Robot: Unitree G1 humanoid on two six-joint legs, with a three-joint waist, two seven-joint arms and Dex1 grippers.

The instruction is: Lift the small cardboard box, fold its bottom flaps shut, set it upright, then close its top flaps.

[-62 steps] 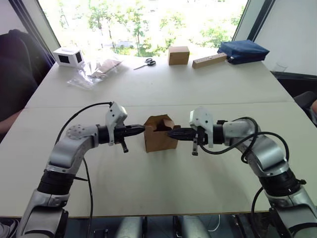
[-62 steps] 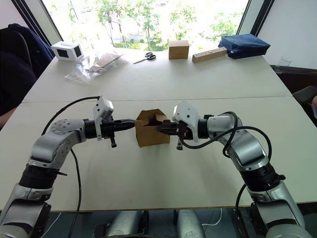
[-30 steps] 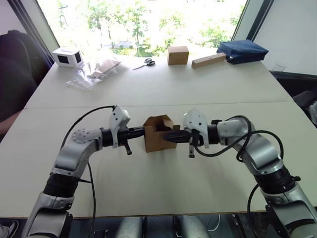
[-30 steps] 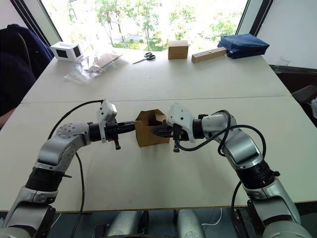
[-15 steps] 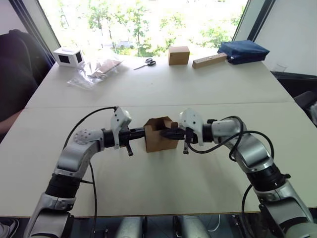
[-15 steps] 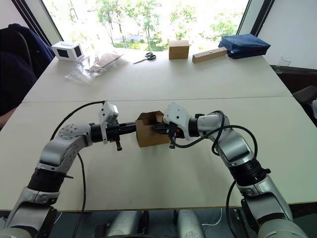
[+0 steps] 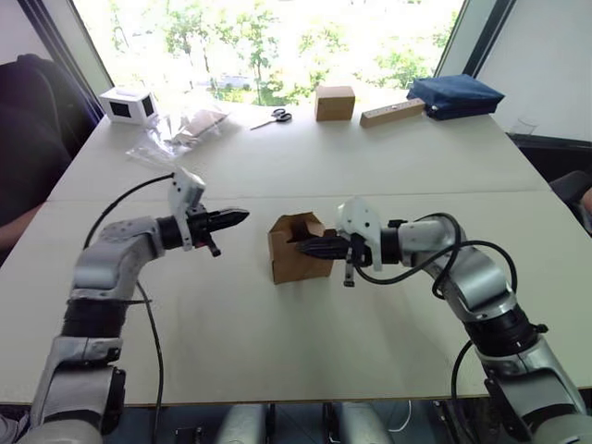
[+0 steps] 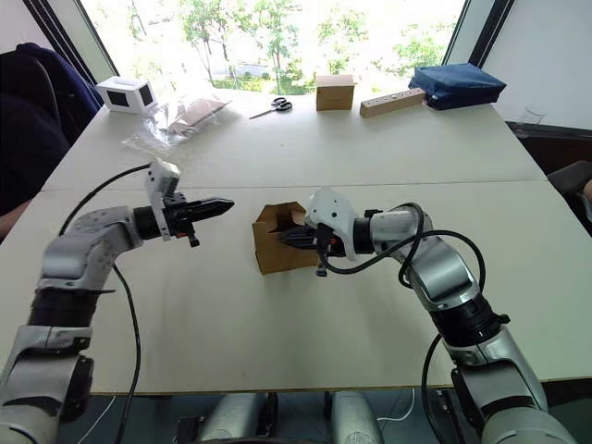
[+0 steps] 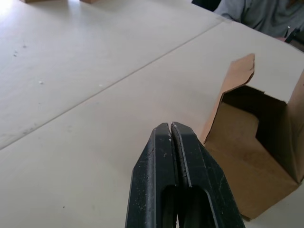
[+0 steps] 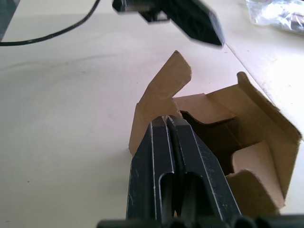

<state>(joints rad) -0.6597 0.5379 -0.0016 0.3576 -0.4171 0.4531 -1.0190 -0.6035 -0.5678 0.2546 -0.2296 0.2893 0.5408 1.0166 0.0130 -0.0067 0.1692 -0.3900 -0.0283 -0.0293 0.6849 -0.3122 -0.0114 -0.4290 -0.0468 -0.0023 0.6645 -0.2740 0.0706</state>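
Note:
The small cardboard box stands on the table with its opening upward. Its top flaps stand open and the inside shows dark. My right gripper is shut, its tips past the box's right rim, over the front of the opening, with nothing seen between the fingers. My left gripper is shut and empty. It hovers above the table a short way left of the box, pointing at it. In the left wrist view the box lies beyond the closed fingertips.
Along the far edge sit a squarer tan box, a pale wooden block, scissors, a clear plastic bag, a white device and a blue bag. A person's grey sleeve shows beyond the table.
My left gripper has drawn back from the box's left side, moving left. The right gripper stays over the box's opening, and the box has stayed where it was.

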